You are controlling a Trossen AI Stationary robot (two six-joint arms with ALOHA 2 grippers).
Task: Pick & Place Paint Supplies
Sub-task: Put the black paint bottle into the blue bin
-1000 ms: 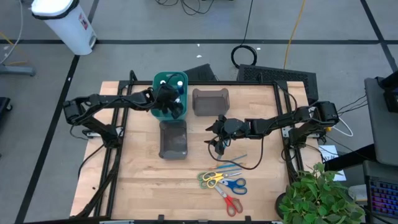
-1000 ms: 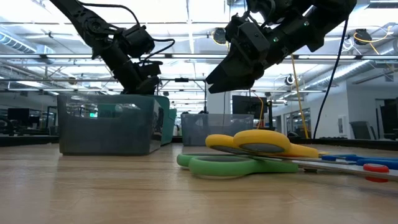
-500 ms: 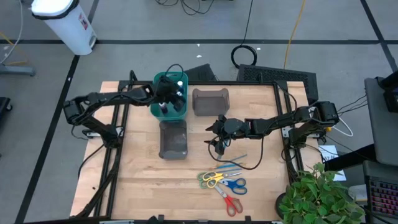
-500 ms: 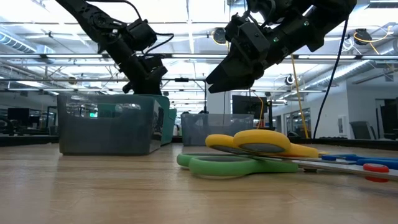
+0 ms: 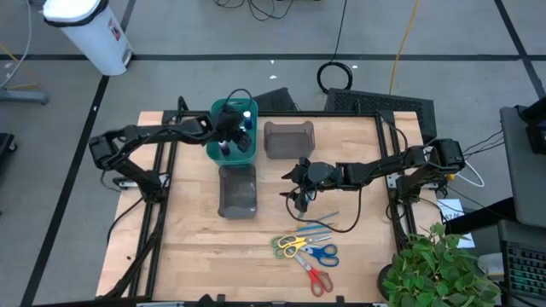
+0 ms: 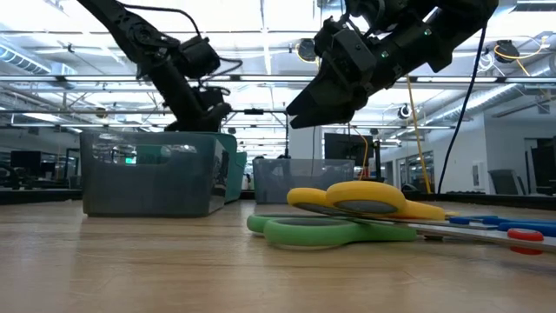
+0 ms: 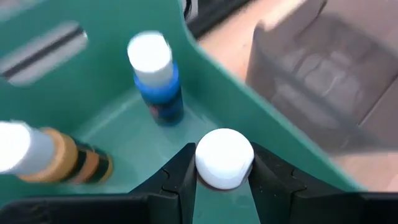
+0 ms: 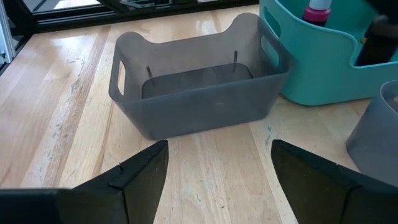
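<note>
My left gripper [image 5: 229,130] hangs over the teal bin [image 5: 215,152] at the table's far left, shut on a white-capped paint bottle [image 7: 224,157]. In that bin a blue bottle [image 7: 163,93] stands upright and a brown bottle [image 7: 68,158] does too. My right gripper [image 5: 296,192] hovers open above the table's middle, facing a grey bin [image 8: 193,93]. Several scissors [image 5: 305,253] and thin brushes [image 5: 317,227] lie on the wood near the front edge. My left gripper pinches the bottle's white cap [image 7: 219,177] between its two fingers [image 7: 184,171], one on each side. The fingers slant down into the teal bin from the table's left. The cap hides the bottle's body, so I cannot tell whether it stands on the bin's floor.
A second grey bin [image 5: 238,189] stands just in front of the teal one, and the other grey bin [image 5: 288,139] to its right. A potted plant [image 5: 439,269] is off the front right corner. Bare wood lies at the front left.
My left gripper has gone toward the table's far edge, still over the teal bin, and its wrist has rolled a little. My right gripper has kept still.
</note>
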